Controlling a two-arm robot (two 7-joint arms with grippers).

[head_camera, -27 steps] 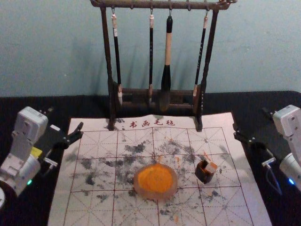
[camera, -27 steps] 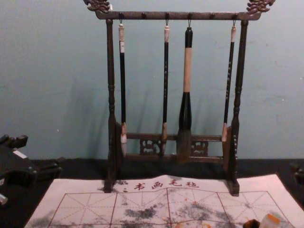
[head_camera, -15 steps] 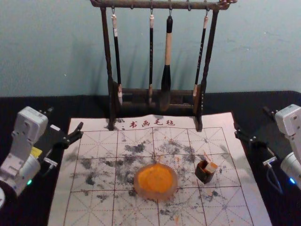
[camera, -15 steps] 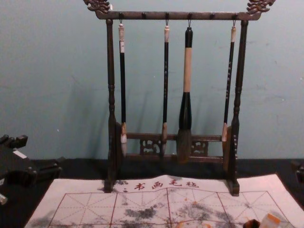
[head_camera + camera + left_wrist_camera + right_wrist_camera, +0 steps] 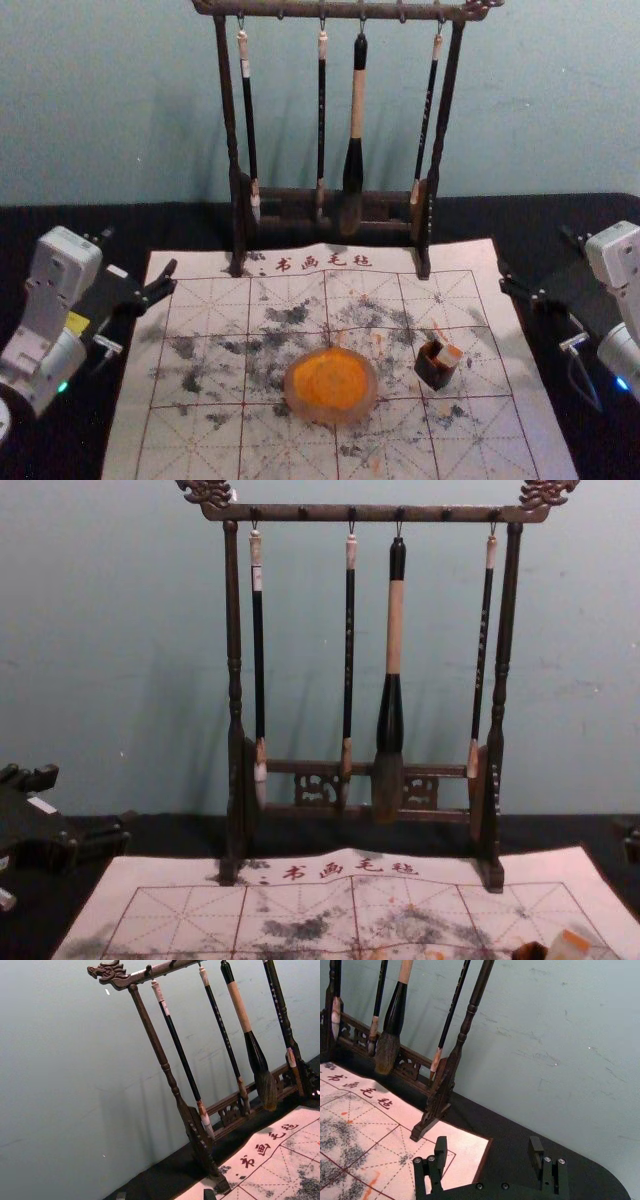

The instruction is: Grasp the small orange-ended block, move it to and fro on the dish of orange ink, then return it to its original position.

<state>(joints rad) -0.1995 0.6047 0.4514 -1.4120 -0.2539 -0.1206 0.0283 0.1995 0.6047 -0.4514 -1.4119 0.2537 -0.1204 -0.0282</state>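
my right gripper is still beside the mat, left gripper parked opposite, both with fingers apart. the block hasn't moved, so grabbing likely comes first.

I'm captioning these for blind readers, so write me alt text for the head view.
A dish of orange ink sits on an ink-stained, gridded mat, with an orange-ended block tilted at a small dark container to its right. The robot's left gripper and right gripper, both open, flank the mat. Behind, four brushes hang from a dark rack.
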